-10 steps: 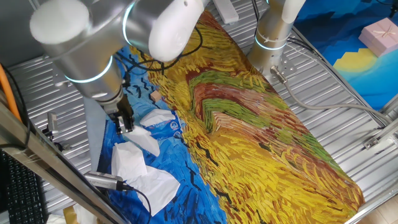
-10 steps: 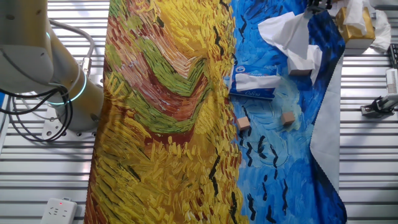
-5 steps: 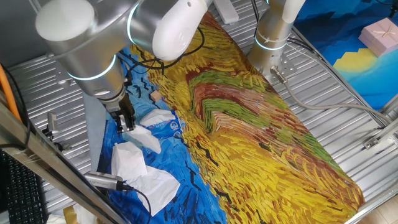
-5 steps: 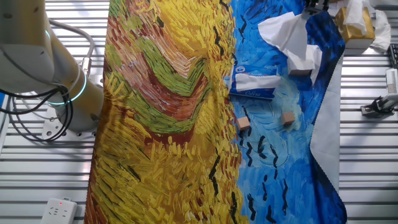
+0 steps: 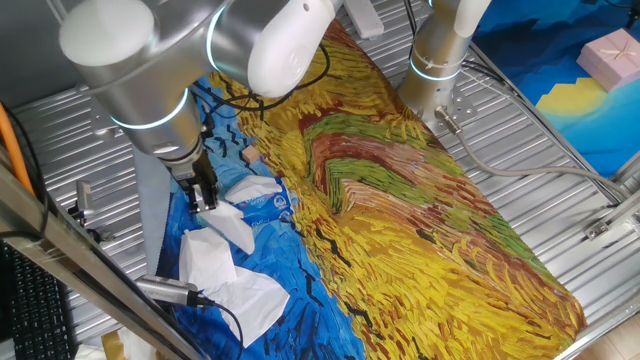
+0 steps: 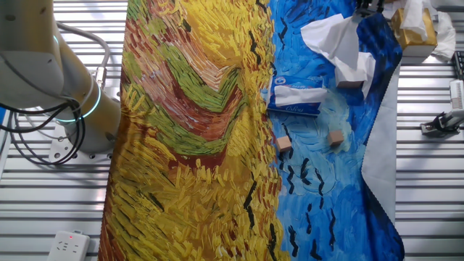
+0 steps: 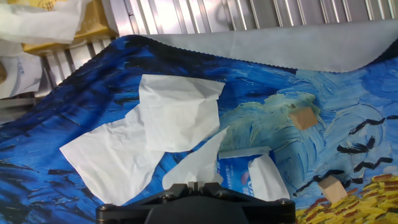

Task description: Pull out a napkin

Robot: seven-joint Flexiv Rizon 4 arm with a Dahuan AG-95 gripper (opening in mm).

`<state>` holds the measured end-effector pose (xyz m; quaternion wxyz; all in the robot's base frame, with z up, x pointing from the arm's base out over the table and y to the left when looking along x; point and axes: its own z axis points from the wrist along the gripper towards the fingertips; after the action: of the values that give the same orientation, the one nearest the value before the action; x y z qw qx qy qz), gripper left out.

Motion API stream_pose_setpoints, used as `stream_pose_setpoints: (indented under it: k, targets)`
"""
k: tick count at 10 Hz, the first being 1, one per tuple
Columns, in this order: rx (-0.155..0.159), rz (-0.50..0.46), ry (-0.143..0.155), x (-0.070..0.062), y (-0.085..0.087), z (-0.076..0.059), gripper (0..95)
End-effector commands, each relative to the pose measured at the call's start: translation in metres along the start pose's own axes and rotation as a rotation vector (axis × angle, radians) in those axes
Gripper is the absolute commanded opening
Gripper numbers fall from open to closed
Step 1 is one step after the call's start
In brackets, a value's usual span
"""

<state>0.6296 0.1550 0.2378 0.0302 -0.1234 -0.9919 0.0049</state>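
Note:
The napkin (image 7: 198,163) is a creased white sheet that hangs from my gripper, free of the blue-and-white tissue pack (image 7: 245,179). The jaws are closed on its end. In one fixed view the gripper (image 5: 205,197) hangs just left of the pack (image 5: 268,199), with the napkin (image 5: 234,226) trailing below it. In the other fixed view the pack (image 6: 297,98) lies on the blue cloth, and my gripper is at the top edge there.
A bigger white tissue wad (image 7: 143,134) lies on the blue part of the painted cloth (image 5: 400,200), beyond the napkin; it also shows in one fixed view (image 5: 225,275). Two small wooden blocks (image 7: 304,117) (image 7: 331,187) sit right of the pack. Metal slats (image 7: 249,15) and a gold tissue box (image 7: 74,28) lie behind.
The arm has drifted very slightly to the right. The napkin stays in the jaws and the pack has not moved.

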Motion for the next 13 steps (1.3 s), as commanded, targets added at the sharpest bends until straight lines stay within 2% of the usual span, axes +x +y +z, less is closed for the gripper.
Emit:
stream_pose_setpoints:
  k: [1, 3, 4, 13]
  targets:
    - [0.001, -0.010, 0.001, -0.0008, 0.0003, 0.0002, 0.0]
    - [0.002, -0.032, -0.001, -0.0008, 0.0003, 0.0002, 38.0]
    - [-0.001, -0.044, 0.000, -0.0008, 0.0003, 0.0002, 76.0]
    - [-0.001, -0.039, 0.002, -0.0008, 0.0002, 0.0002, 76.0]
